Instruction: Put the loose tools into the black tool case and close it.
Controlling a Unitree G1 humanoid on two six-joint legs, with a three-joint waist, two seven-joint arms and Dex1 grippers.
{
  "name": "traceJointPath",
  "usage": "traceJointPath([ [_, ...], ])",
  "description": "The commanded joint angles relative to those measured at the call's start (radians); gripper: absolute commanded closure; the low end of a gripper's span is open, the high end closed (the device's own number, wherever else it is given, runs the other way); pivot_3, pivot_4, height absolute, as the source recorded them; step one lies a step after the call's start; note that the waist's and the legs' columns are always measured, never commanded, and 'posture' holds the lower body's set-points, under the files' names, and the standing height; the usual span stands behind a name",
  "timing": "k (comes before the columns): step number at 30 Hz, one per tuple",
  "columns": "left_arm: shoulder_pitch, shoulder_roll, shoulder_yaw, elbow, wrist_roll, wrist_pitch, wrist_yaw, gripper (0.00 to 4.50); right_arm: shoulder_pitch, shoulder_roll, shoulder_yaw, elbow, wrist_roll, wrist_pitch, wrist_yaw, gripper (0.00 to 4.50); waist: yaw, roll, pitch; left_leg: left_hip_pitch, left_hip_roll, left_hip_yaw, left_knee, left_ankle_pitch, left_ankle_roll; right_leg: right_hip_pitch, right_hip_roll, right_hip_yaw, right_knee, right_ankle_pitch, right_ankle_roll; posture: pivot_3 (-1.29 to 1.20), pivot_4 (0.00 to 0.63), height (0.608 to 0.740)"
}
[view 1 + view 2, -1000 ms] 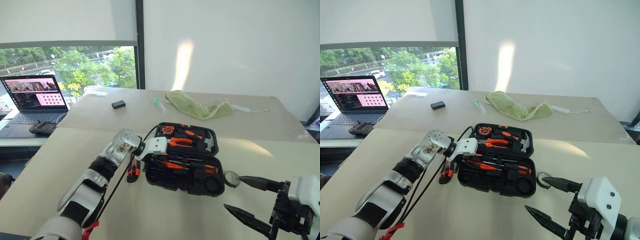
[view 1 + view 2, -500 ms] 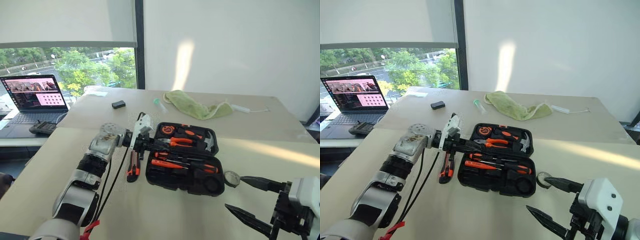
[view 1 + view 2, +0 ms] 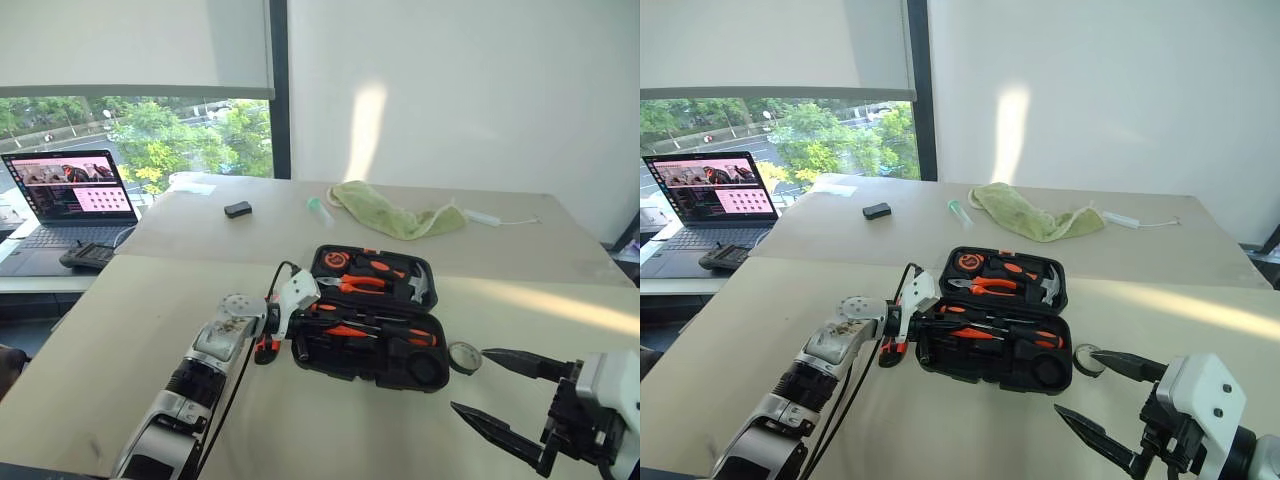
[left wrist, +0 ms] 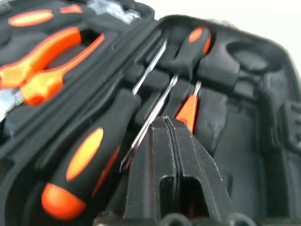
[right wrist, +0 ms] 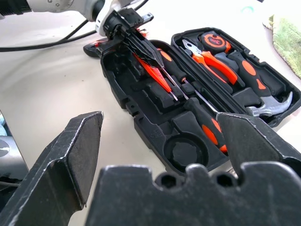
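The black tool case (image 3: 370, 325) lies open on the pale surface (image 3: 120, 330), two screwdrivers (image 5: 186, 92) and a slim orange pen-like tool (image 5: 153, 70) seated in its near half. The left tool (image 5: 143, 47), its two fingers pressed together and holding nothing, pokes into that half's end; its wrist view shows the tips just above the slim orange tool, beside a screwdriver shaft. From the head views, the orange-black utility knife (image 3: 266, 346) lies on the surface just in front of this tool. The right tool (image 3: 500, 390) hovers with jaws spread wide, empty, the small tape roll (image 3: 463, 357) beside its upper fingertip.
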Motion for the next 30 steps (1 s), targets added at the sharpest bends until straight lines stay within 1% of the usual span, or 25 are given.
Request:
traceJointPath([
  [1, 0.035, 0.004, -0.041, 0.055, 0.070, -0.119, 0.042, 4.46, 0.002, -0.002, -0.023, -0.018, 0.009, -0.017, -0.008, 0.00, 0.000, 0.002, -0.002, 0.000, 0.000, 0.000, 0.000, 0.000, 0.000, 0.000, -0.001, 0.000, 0.000, 0.000, 0.000, 0.00, 0.150, 0.740],
  [6, 0.052, -0.016, -0.081, 0.196, 0.151, -0.258, 0.130, 4.46, -0.001, -0.009, -0.026, -0.022, 0.021, -0.011, -0.020, 0.00, 0.000, 0.006, -0.007, 0.003, 0.000, 0.000, -0.001, 0.000, 0.000, 0.003, -0.001, 0.000, 0.000, 0.000, 0.000, 0.00, 0.150, 0.740],
  [10, 0.056, -0.034, -0.086, 0.257, 0.153, -0.272, 0.142, 4.46, -0.003, -0.015, -0.026, -0.025, 0.030, -0.006, -0.026, 0.00, -0.005, 0.009, -0.016, 0.006, 0.001, 0.001, -0.002, 0.000, 0.000, 0.005, -0.001, 0.000, -0.001, 0.000, 0.000, 0.00, 0.150, 0.740],
  [11, 0.060, -0.033, -0.092, 0.266, 0.157, -0.283, 0.138, 4.46, -0.005, -0.019, -0.026, -0.025, 0.034, -0.004, -0.029, 0.00, -0.004, 0.012, -0.019, 0.008, 0.001, 0.001, -0.002, 0.000, 0.000, 0.007, -0.001, 0.000, -0.001, 0.000, 0.000, 0.00, 0.150, 0.740],
  [14, 0.082, -0.026, -0.110, 0.276, 0.174, -0.321, 0.133, 4.46, -0.006, -0.027, -0.026, -0.026, 0.042, -0.001, -0.035, 0.00, -0.005, 0.016, -0.021, 0.017, 0.001, 0.001, -0.004, -0.001, 0.000, 0.015, -0.002, 0.000, -0.002, -0.003, 0.002, 0.00, 0.150, 0.740],
  [15, 0.092, -0.023, -0.115, 0.277, 0.179, -0.338, 0.133, 4.46, -0.006, -0.029, -0.025, -0.027, 0.044, -0.001, -0.037, 0.00, -0.006, 0.016, -0.021, 0.019, 0.001, 0.001, -0.005, -0.001, 0.000, 0.017, -0.002, -0.001, -0.002, -0.009, 0.004, 0.00, 0.150, 0.740],
  [17, 0.116, -0.019, -0.119, 0.283, 0.184, -0.385, 0.133, 4.46, -0.008, -0.033, -0.020, -0.028, 0.046, -0.001, -0.043, 0.00, -0.006, 0.019, -0.023, 0.020, 0.002, 0.001, -0.005, -0.001, -0.001, 0.018, -0.002, -0.001, -0.002, -0.011, 0.002, 0.00, 0.150, 0.740],
  [20, 0.151, -0.016, -0.108, 0.301, 0.178, -0.467, 0.138, 4.46, -0.012, -0.038, -0.015, -0.029, 0.050, 0.000, -0.052, 0.00, -0.008, 0.021, -0.027, 0.021, 0.002, 0.001, -0.006, -0.003, -0.001, 0.018, -0.003, 0.000, -0.001, -0.010, 0.007, 0.00, 0.150, 0.740],
  [23, 0.164, -0.007, -0.104, 0.315, 0.178, -0.528, 0.136, 4.46, -0.013, -0.042, -0.015, -0.027, 0.053, 0.000, -0.055, 0.00, -0.011, 0.020, -0.029, 0.021, 0.001, 0.001, -0.009, -0.004, -0.002, 0.018, -0.008, -0.001, -0.001, -0.009, 0.001, 0.00, 0.150, 0.740],
  [30, 0.169, 0.029, -0.100, 0.275, 0.171, -0.546, 0.103, 4.46, -0.022, -0.056, -0.009, -0.021, 0.057, -0.001, -0.061, 0.00, -0.024, 0.018, -0.031, 0.026, 0.001, 0.002, -0.020, -0.004, -0.002, 0.019, -0.008, -0.001, -0.003, -0.012, -0.001, 0.00, 0.150, 0.740],
])
